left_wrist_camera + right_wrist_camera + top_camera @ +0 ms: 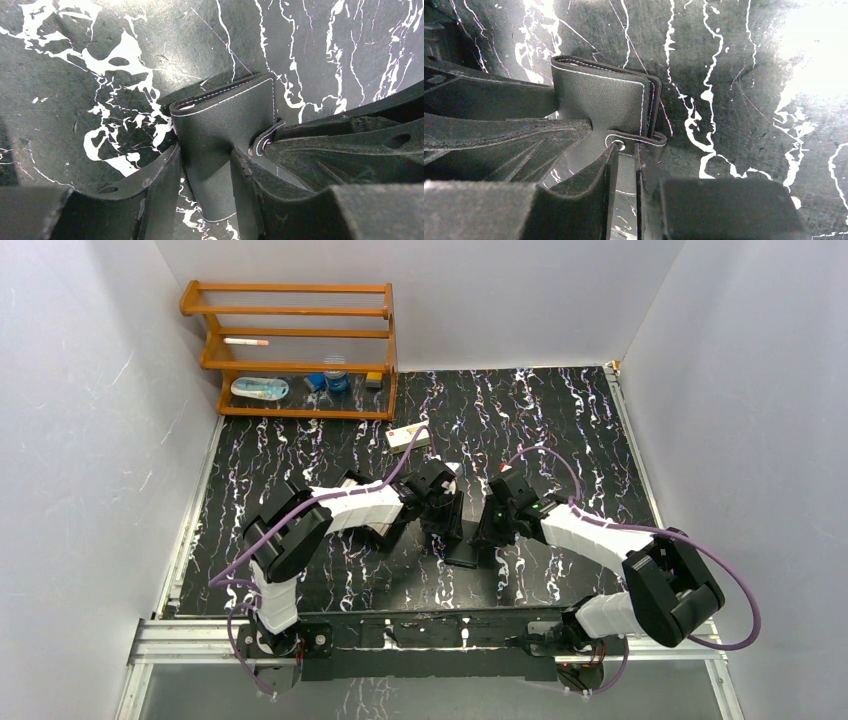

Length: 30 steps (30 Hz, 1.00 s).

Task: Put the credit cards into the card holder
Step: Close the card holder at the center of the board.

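The left fingers (160, 190) are closing around the card holder (225, 120), a grainy black leather-look fold edged with white stitching. It lies between them on the marbled black-and-white tabletop (75, 75). The right fingers (589, 200) are slightly open, with its thin, rounded snap tab (636, 138) between their tips.

Left fingers (160, 180) and right fingers (594, 192) hem the small black stitched card holder (225, 120); open black marbled tabletop (585, 420) lies far right.

Top view: high at near edge, looking down over table (560, 420). Wrist views: close, opposite sides, sharing card holder (220, 125).
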Motion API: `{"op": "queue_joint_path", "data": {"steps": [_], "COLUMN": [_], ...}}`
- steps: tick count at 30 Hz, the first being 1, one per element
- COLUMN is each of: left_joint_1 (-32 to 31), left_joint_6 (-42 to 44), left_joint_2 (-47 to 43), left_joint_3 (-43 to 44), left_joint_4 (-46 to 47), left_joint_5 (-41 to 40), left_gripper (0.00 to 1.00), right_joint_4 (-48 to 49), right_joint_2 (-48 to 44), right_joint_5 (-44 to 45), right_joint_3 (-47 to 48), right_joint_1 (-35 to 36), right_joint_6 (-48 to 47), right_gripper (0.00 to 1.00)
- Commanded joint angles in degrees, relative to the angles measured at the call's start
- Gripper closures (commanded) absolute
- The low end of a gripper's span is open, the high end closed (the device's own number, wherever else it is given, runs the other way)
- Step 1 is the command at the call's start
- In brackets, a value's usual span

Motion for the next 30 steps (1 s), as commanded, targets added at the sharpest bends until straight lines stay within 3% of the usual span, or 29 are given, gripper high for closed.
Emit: {"op": "queue_joint_path", "data": {"steps": [1, 22, 26, 30], "left_joint_1": [-0.26, -0.34, -0.32, -0.26], "left_joint_6": [0.79, -0.19, -0.49, -3.61], "left_joint_2": [-0.32, -0.57, -0.76, -3.07], "left_joint_3": [-1.36, -1.79, -1.96, -4.05], "left_joint_4": [-2.88, -1.97, -1.85, -0.20], "left_joint_5": [-0.07, 0.53, 1.01, 2.27], "left_gripper": [0.63, 0.70, 0.70, 0.70], "right_joint_4": [4.87, 3.50, -1.12, -5.60], "right_joint_2": [1.67, 4.52, 3.68, 2.30], "right_joint_5": [-3.69, -7.64, -2.44, 4.08], "right_joint_3": [-0.97, 3.98, 6.31, 7.27], "right_joint_1": [0.16, 0.21, 0.42, 2.95], "right_joint_6": [-1.78, -13.22, -11.44, -4.21], "right_gripper": [0.75, 0.73, 0.73, 0.68]}}
